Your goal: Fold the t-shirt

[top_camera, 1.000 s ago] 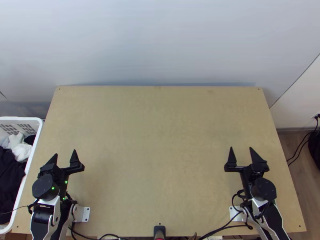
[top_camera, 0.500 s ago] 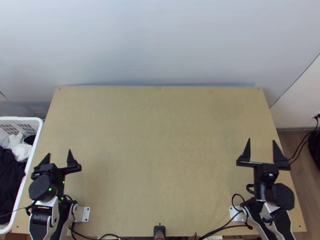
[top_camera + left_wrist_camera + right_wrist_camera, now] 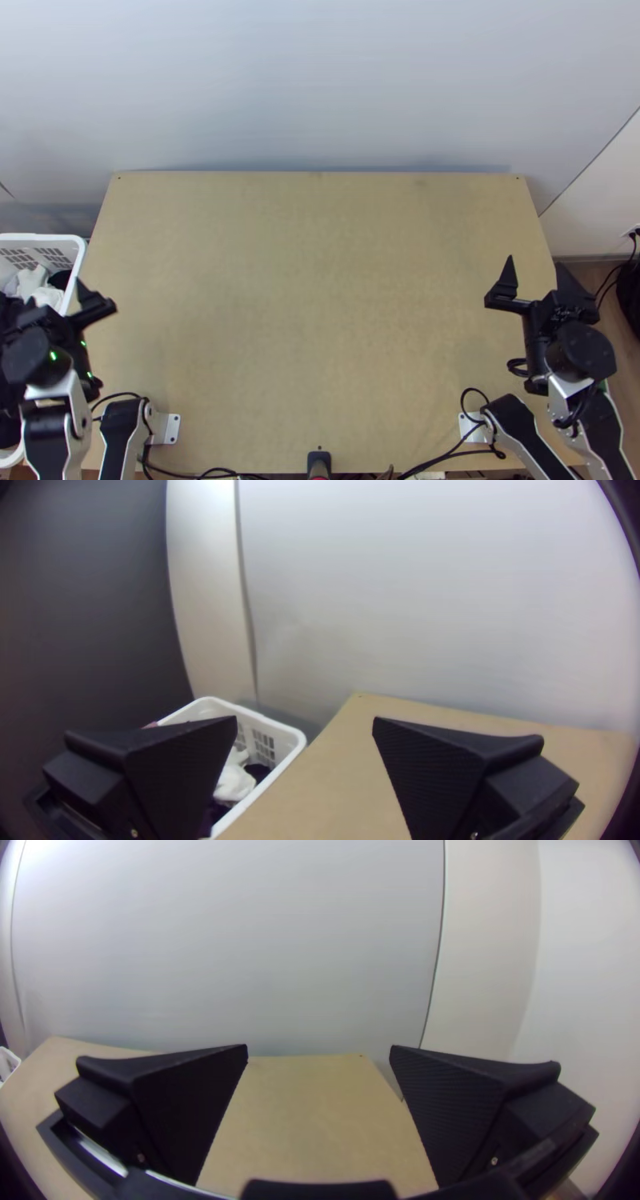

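As the folding goes, progress reads as zero or close to it: no completed fold can be credited from these views. Supply: white plastic basket with slotted walls (image 3: 263,718), beside the left edge of the light wooden counter (image 3: 320,280), holding bunched white cloth (image 3: 233,783) and dark cloth (image 3: 257,772). Location of the t-shirt: undetermined; it may be among the garments in the basket, but none can be identified as it. Left gripper (image 3: 305,718): fingers spread wide, nothing between them; in the top view it overlaps the basket's rim and the counter's left edge, height above them not readable. Right gripper (image 3: 319,1046): fingers likewise well apart, no cloth held, located by the counter's right edge. Done: nothing confirmed. Remaining, by my estimate, the full sequence: pick the shirt out, lay it on the counter, spread it flat, turn in sleeves and sides, fold the body, square the result. Step in hand is probably the fetch, with the left arm better placed for it. Risk noted: a pinch into mixed laundry could bring up more than one garment.
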